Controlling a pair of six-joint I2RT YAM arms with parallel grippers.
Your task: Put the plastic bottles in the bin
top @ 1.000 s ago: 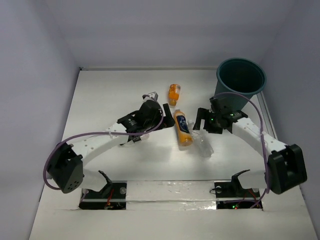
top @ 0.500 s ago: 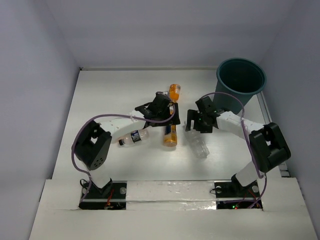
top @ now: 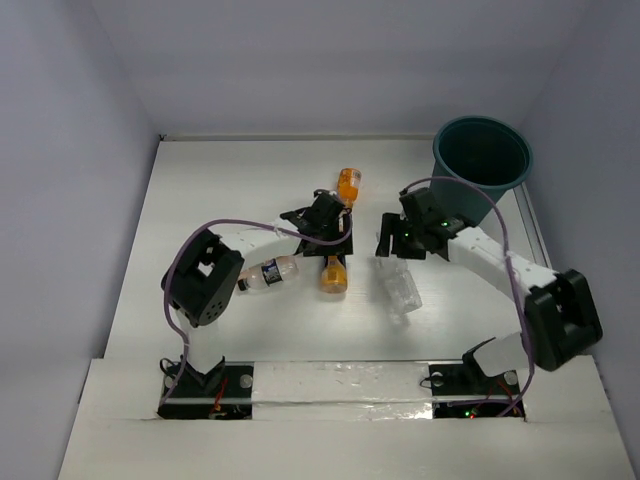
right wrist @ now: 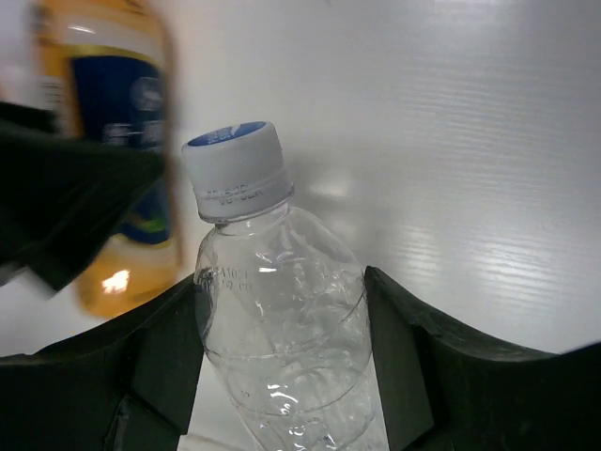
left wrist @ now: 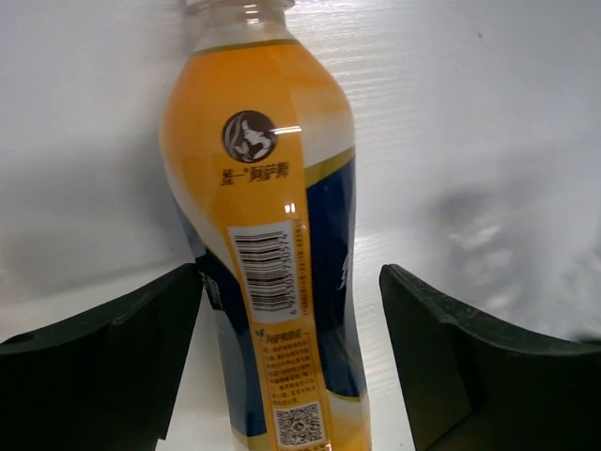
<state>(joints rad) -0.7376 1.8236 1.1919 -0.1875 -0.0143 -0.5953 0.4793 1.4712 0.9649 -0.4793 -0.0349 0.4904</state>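
An orange bottle (top: 333, 272) with a dark blue label lies on the table between the fingers of my left gripper (top: 338, 248). In the left wrist view this bottle (left wrist: 272, 235) touches the left finger (left wrist: 113, 357), and a gap shows before the right finger (left wrist: 470, 366), so that gripper (left wrist: 291, 357) is open. My right gripper (top: 393, 252) is shut on a clear bottle (top: 401, 286) that lies on the table. Both pads press its sides (right wrist: 282, 319). A small orange bottle (top: 347, 185) and a clear, dark-labelled bottle (top: 268, 274) lie loose. The teal bin (top: 482, 182) stands at the back right.
White walls enclose the table on the left, back and right. The two grippers work close together, about a hand's width apart. The left gripper's finger (right wrist: 66, 207) and the orange bottle (right wrist: 113, 141) show at the left of the right wrist view.
Both grippers came down around their bottles and their jaws narrowed. The orange bottle shifted left and turned nearly straight. The clear labelled bottle came into view as the left arm swung away.
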